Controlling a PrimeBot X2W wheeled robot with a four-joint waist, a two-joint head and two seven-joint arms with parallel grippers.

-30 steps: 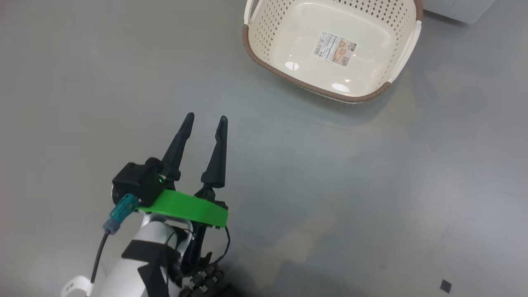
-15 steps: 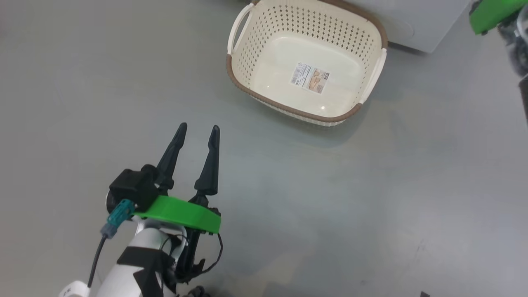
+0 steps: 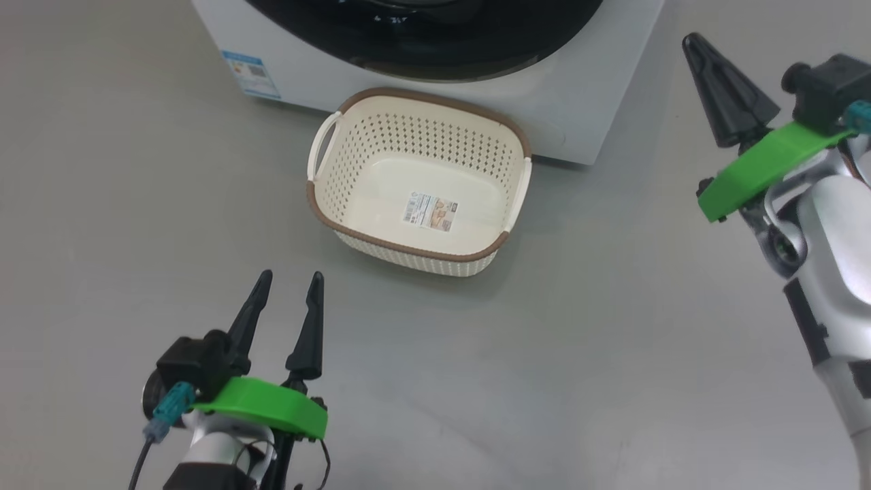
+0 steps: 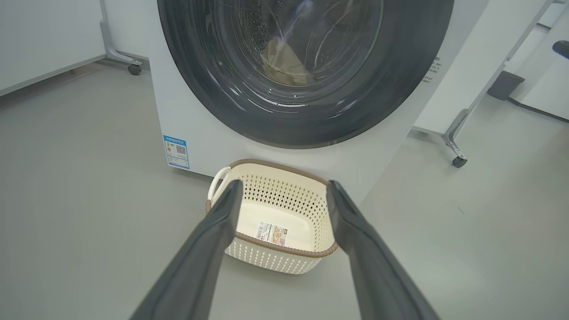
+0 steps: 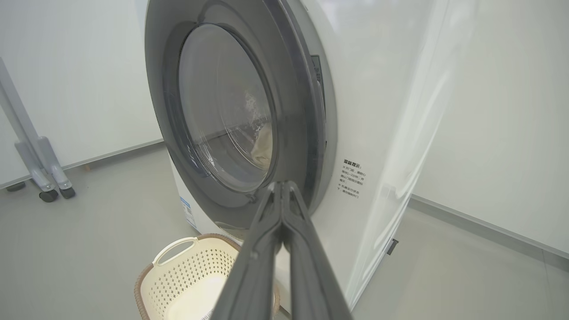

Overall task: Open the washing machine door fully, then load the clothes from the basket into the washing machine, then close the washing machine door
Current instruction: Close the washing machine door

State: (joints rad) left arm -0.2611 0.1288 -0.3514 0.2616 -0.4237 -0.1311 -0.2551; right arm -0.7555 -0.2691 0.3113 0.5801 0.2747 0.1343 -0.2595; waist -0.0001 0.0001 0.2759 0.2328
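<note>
Left claw [image 3: 291, 275] agape before basket [image 3: 408, 257] with label sticker [image 3: 431, 211]; clothes [image 4: 284, 66] inside washing machine [image 4: 213, 146].

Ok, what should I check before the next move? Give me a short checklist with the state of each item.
1. The washing machine door shut: ok, it looks flush with the front. Whether it is latched: cannot tell.
2. The clothes inside: ok, a cream bundle shows through the door.
3. The basket emptied: ok, just the label sticker on its bottom.
4. The left gripper free: ok, open and empty.
5. The right gripper free: ok, shut on nothing.
</note>
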